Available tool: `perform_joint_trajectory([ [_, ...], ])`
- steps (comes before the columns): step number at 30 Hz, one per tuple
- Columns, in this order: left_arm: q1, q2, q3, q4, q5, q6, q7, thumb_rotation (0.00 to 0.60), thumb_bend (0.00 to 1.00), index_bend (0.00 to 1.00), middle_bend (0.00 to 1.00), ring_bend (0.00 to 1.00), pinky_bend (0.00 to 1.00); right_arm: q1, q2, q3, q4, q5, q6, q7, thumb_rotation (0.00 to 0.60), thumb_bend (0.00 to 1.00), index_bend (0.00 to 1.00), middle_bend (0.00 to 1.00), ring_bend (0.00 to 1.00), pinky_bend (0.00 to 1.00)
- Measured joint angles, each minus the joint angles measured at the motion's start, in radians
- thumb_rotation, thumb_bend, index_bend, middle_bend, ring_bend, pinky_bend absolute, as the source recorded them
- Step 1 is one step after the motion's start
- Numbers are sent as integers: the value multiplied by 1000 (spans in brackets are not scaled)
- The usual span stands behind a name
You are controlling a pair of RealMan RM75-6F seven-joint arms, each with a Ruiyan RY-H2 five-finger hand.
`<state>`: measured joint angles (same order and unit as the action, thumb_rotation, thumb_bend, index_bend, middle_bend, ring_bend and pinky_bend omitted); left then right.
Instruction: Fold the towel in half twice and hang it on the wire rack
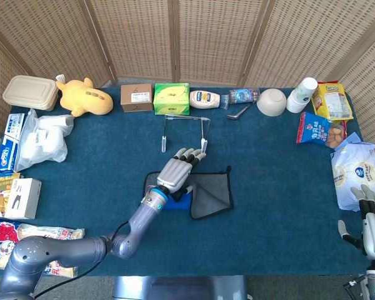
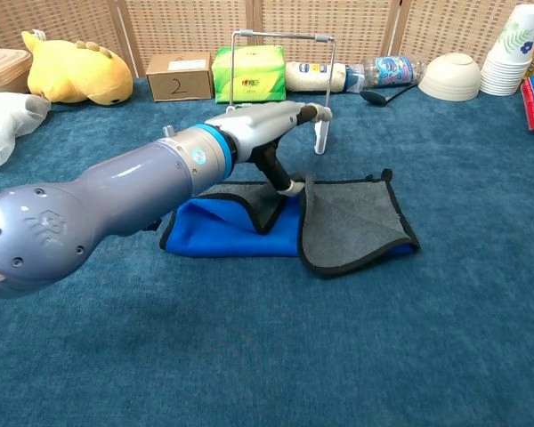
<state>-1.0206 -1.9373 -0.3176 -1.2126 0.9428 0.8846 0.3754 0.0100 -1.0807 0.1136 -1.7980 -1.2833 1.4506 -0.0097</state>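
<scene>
- Right hand (image 1: 370, 215) of mine sits nearest, at the table's near right corner, fingers spread and holding nothing; it takes no part in the work.
- My left arm reaches out over the blue cloth-covered table (image 1: 100, 175) toward the middle, ending in my left hand (image 2: 271, 133).
- On that hand the upper fingers lie stretched out and apart, pointing toward the rack. Beneath them, in the chest view, my thumb (image 2: 280, 178) comes down to the upturned edge of the towel (image 2: 351, 222). I judge that my hand is open and not pinching that edge.
- The towel lies on the table just past my wrist, grey with black trim on one face and blue on the other. A grey flap lies over to the right, and the blue layer shows to the left under my hand.
- So I judge the first fold to be under way at best: the layers are not squared up, the second fold is not made, and nothing hangs yet.
- Just behind the towel stands the wire rack (image 2: 280, 40), upright and bare, its top bar free.
- Beyond it, along the far edge, is a row of clutter: a green box (image 1: 171, 98), a cardboard box (image 1: 136, 97), a white bowl (image 1: 271, 102) and a yellow plush toy (image 1: 82, 97).
</scene>
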Motion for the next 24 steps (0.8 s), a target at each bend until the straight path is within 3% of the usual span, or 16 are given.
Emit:
perform_joint_trajectory([
  [9,50,110,40,-162,26,24,2,600,379,0,0,0,0,6,-2,0,-8,-7,-5,-7,600,384,112,26,0,0],
  [18,60,125,75,-193,16,46,74,600,362,0,0,0,0,1,4,-3,-13,-10,2,-8,600,385,111,26,0,0],
  [24,75,145,78,-234,35,63,51,600,363,30,0,0,0,1,2,-4,-14,-11,2,-8,600,385,112,26,0,0],
])
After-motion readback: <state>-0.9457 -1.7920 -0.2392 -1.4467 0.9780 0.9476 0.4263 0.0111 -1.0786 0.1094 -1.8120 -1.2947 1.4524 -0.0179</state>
